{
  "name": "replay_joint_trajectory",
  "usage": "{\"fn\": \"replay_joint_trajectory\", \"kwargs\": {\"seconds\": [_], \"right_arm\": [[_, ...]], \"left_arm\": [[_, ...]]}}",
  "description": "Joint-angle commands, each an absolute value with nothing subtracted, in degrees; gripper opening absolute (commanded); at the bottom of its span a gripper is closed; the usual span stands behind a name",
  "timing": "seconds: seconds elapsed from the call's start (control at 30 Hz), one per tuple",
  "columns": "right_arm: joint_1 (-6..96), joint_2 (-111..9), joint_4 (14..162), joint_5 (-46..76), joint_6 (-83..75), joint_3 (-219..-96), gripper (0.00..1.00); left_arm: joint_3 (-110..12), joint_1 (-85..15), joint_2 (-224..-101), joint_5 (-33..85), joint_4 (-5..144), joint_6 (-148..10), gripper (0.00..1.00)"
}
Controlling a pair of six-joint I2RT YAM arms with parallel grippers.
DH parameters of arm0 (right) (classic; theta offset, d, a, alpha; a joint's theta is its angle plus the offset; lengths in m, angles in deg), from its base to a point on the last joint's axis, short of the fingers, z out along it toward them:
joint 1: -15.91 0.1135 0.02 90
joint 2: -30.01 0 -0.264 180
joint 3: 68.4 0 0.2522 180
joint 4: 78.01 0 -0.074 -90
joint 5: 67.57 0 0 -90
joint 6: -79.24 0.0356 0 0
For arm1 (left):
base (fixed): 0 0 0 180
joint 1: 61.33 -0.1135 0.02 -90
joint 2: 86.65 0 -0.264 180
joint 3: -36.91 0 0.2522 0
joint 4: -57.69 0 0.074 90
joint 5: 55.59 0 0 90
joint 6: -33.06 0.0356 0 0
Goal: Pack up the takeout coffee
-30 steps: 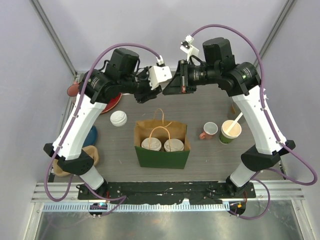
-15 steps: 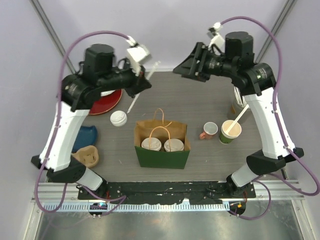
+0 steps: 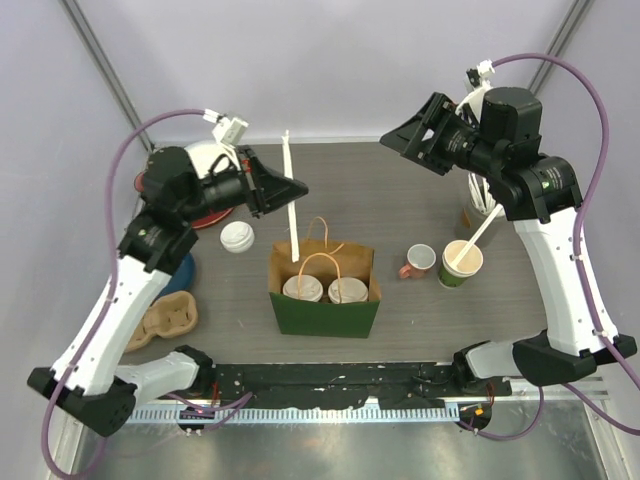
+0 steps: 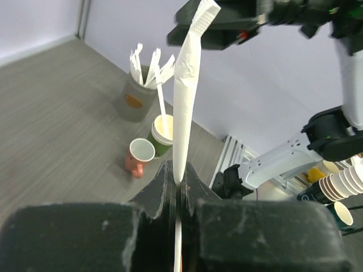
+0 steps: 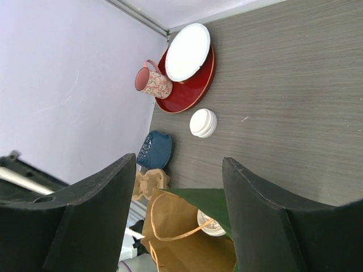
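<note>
Bright, even, diffuse light from overhead, with a faint violet cast off the walls. The top view is sharp except for the left arm, which is slightly motion-blurred. The counter [image 3: 420, 200] is matte with no glare, and shadows on it are faint and soft. The metal plate [image 3: 330, 450] by the arm bases has a dull sheen.

In the left wrist view the left hand [image 4: 180, 173] is black, close to the lens, blurred and underexposed. The wrapped straw [image 4: 186, 85] rising from it is fairly crisp, and the background beyond is softer.

In the right wrist view the right hand [image 5: 178, 164] is dark with soft edges. The counter beyond it is sharp, and the wall beside it is washed pale.
</note>
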State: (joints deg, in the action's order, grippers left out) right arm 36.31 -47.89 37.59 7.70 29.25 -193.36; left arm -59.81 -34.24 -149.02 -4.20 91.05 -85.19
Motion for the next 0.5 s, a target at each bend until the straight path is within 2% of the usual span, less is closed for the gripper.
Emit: {"fn": "replay_joint_trajectory", "kwargs": {"seconds": [0.0,0.07,0.23,0.47], "right_arm": [[36.3,-45.93,39.45,10.38,29.41,-191.59,0.67],[36.47,-45.22,39.27,10.56,29.84,-190.71,0.66],[36.38,-44.87,37.6,12.31,30.11,-190.97,0.66],[36.3,-46.01,37.34,12.4,28.97,-191.5,0.66]], "left_arm": [[-50.53,-34.44,-147.13,-6.02,68.07,-91.14,0.0],[-44.98,-34.44,-145.28,-4.53,65.84,-87.2,0.0],[-40.14,-34.44,-141.94,-7.86,64.69,-86.04,0.0],[-35.48,-34.44,-140.0,-6.54,63.37,-79.8,0.0]]}}
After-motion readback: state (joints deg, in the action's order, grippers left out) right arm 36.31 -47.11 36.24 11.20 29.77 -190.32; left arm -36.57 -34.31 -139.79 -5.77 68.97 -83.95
